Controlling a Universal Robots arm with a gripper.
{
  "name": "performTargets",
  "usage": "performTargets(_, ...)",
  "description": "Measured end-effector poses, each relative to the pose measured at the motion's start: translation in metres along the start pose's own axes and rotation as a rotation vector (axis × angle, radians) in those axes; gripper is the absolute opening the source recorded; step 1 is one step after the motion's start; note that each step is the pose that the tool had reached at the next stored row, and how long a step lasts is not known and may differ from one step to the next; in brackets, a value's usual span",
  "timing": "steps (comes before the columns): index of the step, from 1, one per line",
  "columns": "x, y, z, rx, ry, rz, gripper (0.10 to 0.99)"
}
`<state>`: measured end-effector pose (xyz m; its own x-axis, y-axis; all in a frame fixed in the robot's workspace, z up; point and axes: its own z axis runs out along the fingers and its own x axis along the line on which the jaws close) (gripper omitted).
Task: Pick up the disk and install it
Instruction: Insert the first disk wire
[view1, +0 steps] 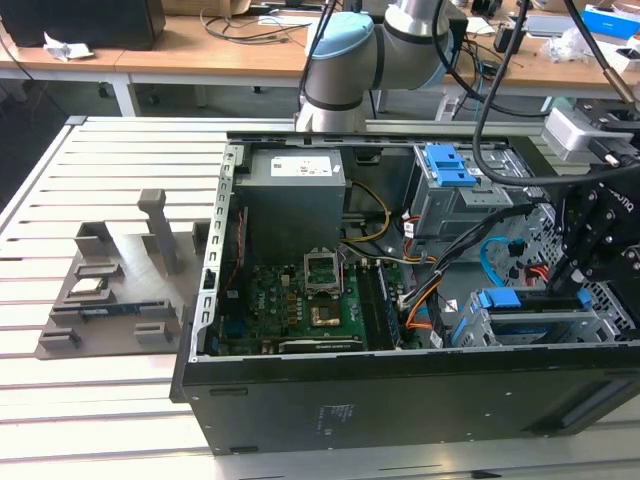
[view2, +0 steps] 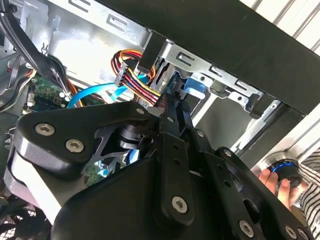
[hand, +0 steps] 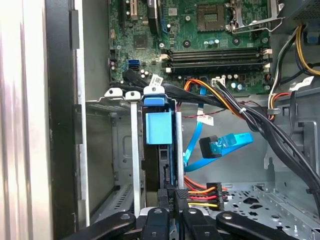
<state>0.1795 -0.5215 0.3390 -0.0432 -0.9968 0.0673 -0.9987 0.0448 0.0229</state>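
Fixture (view1: 110, 295), grey, at 9 o'clock on the slatted surface (view1: 60, 190) in the exterior view. Case (view1: 400, 400), open, centre; motherboard (view1: 300, 300) inside. Disk (hand: 159, 127), blue-framed, stands on edge in the drive cage (hand: 112, 145) at 4 o'clock, long axis running into the bay. Gripper (hand: 170, 192) directly behind the disk's rear edge, fingers (hand: 165, 200) drawn nearly together; whether they actually grip it, cannot tell.
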Motion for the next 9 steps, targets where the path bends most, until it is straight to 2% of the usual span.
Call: performTargets(9, -0.0004, 0.0002, 0.007, 0.0, 0.0014, 0.0, 0.169)
